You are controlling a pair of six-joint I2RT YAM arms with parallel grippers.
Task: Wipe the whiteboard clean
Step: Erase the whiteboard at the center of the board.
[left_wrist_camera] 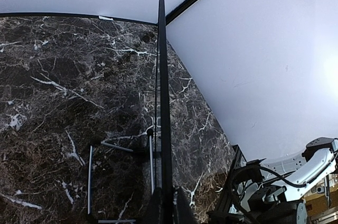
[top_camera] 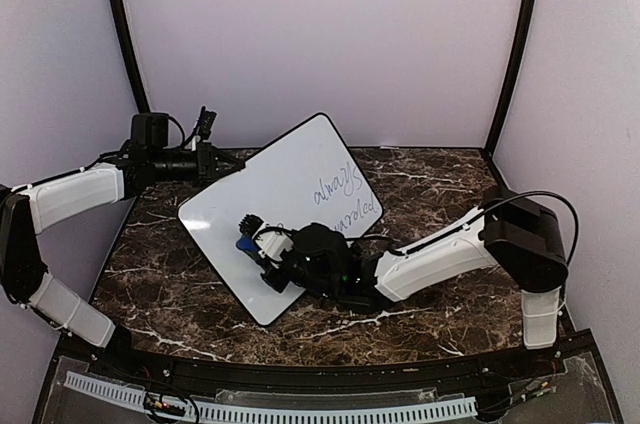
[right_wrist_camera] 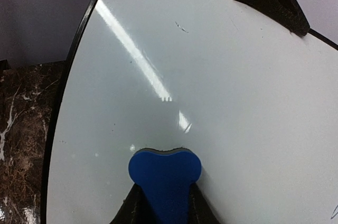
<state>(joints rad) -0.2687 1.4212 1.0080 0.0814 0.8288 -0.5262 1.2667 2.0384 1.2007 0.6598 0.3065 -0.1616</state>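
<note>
- Nearest the arm bases, the right gripper (right_wrist_camera: 165, 195) is seen clenched on a blue eraser (right_wrist_camera: 165, 168), whose rounded front end is pressed against the white face.
- The whiteboard (top_camera: 285, 179) is found at the middle of the marble table (top_camera: 440, 194), turned so that its long axis runs from near-left to far-right. It does not lie flat but is propped up at a tilt.
- Around the eraser the surface is shown clean in the right wrist view, apart from glare streaks and a faint mark near the far rim.
- Dark handwriting (top_camera: 340, 194) is left on the board's right-hand end, to the right of the eraser and slightly farther away, so the coming stroke is judged to run along the long axis toward that corner.
- The right arm is the nearer to the writing and carries the tool, so the wipe is taken to be its job.
- Farther back, the left gripper (top_camera: 213, 166) is closed tight on the black rim (left_wrist_camera: 162, 102) at the board's far-left edge. This is judged to steady the board against the eraser's push.
</note>
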